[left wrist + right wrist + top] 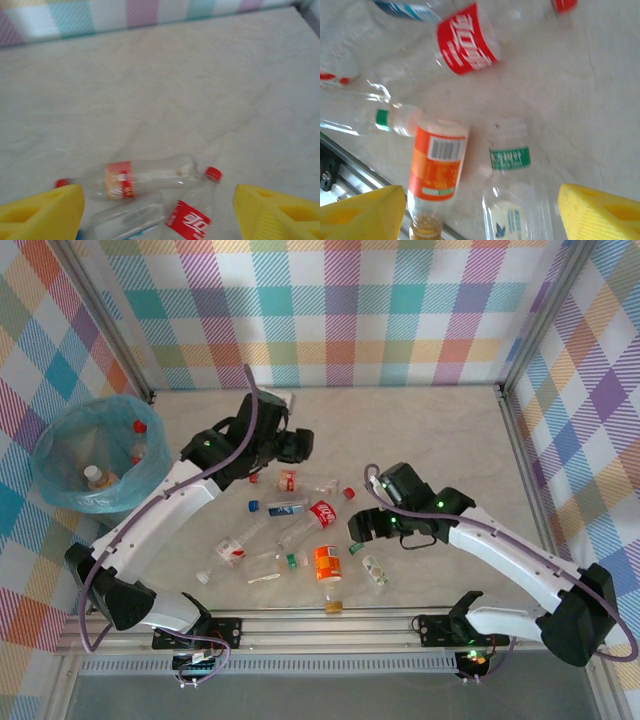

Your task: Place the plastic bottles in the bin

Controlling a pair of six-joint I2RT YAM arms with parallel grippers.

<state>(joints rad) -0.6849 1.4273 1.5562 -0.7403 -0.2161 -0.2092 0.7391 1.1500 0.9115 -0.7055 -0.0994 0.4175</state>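
While both pincers stand spread wide and grip nothing, the left gripper [159,216] faces a red-labelled bottle [189,220] whose cap points away, with a clear bottle [140,178] lying crosswise just beyond. Before the right gripper [480,212], an orange-labelled bottle [437,167] lies neck toward the rail [342,156], with a green-labelled bottle [510,200] lengthwise beside it. The bin [50,480] stands at the far left, well apart.
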